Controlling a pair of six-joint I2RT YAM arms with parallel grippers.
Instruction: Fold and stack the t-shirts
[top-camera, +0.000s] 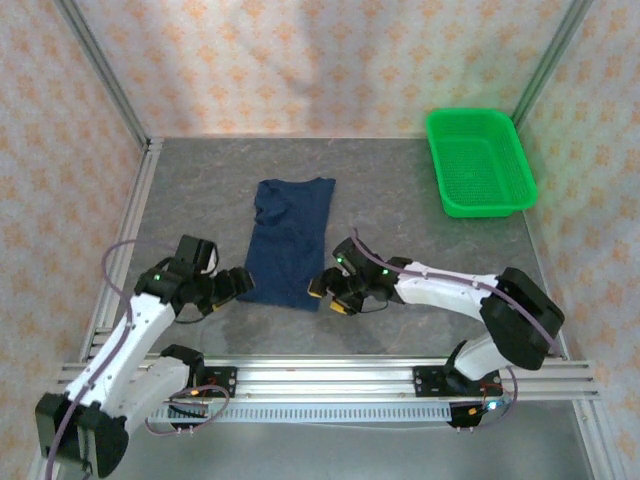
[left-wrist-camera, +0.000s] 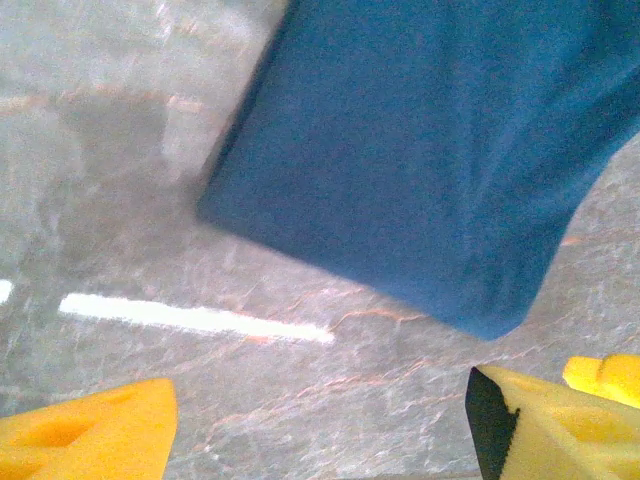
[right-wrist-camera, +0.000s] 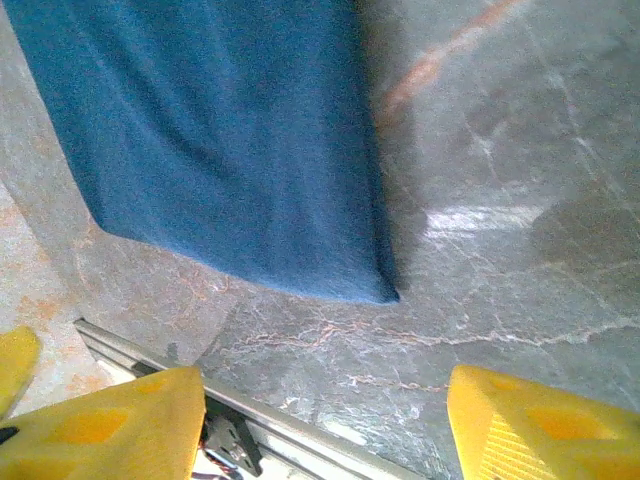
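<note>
- One dark navy t-shirt (top-camera: 292, 243) lay on the grey table (top-camera: 190, 190), folded lengthwise into a narrow strip. It ran from the middle of the top view down toward the arms, with the collar end uppermost in the frame.
- Its hem end sat lowest in that view, between my two claws, and the cloth rested flat on the table.
- I had the left gripper (top-camera: 236, 285) just beside the strip's lower left corner, pointing in at it from the left of the frame.
- On the left wrist camera, the yellow left fingertips (left-wrist-camera: 85, 440) stood far apart in the bottom corners with bare table between them. That claw was spread wide and had hold of nothing. The shirt's corner sat in the upper right of that frame, apart from the tips.
- I had the right gripper (top-camera: 330, 297) just beside the strip's lower right corner, reaching in from the right.
- On the right wrist camera, the yellow right fingertips (right-wrist-camera: 540, 425) also sat wide apart along the bottom edge, with nothing held between them. The shirt's corner lay in the upper left and centre of that frame, clear of both tips.
- A bright green mesh basket (top-camera: 480, 160) stood in the upper right of the top view, well apart from the shirt.
</note>
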